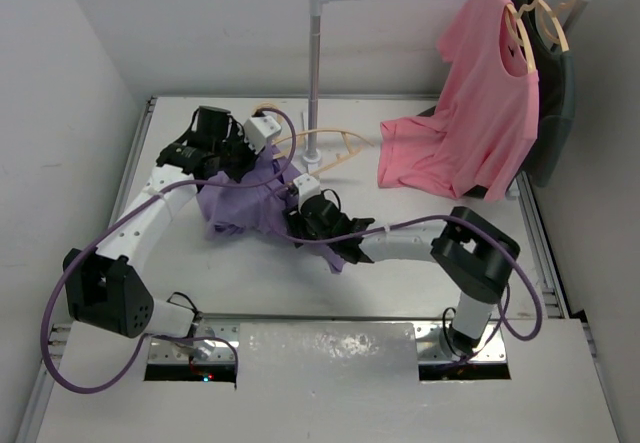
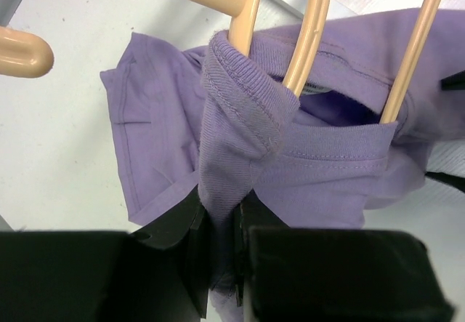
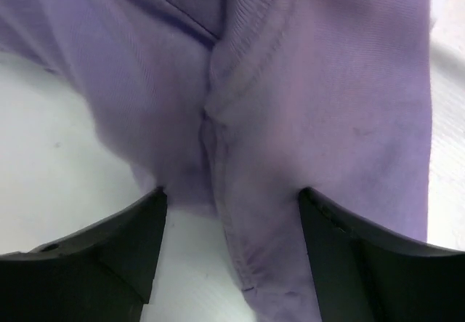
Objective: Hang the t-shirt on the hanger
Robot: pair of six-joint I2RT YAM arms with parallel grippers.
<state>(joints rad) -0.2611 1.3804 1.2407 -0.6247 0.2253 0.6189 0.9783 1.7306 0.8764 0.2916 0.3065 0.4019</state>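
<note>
While left gripper (image 2: pixel 221 227) clamped lavender t-shirt (image 2: pixel 320 155) just below ribbed collar, we saw tan hanger (image 2: pixel 309 35) bars poking into neck opening. Shirt lay bunched on table (image 1: pixel 260 283), centre-left. Right gripper (image 3: pixel 231 206) stood wide, cloth between fingers, unpinched. We judged best move: close right on that fold, keep collar taut, ease shoulder over hanger end, avoid dragging hanger.

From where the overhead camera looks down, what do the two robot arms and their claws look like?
Both the left arm and right arm have white tube-like links joined by chunky black housings. A purple cable loops along each. Small white camera boxes sit at the wrists. The left gripper and right gripper have flat matte black fingers, no visible markings.
</note>
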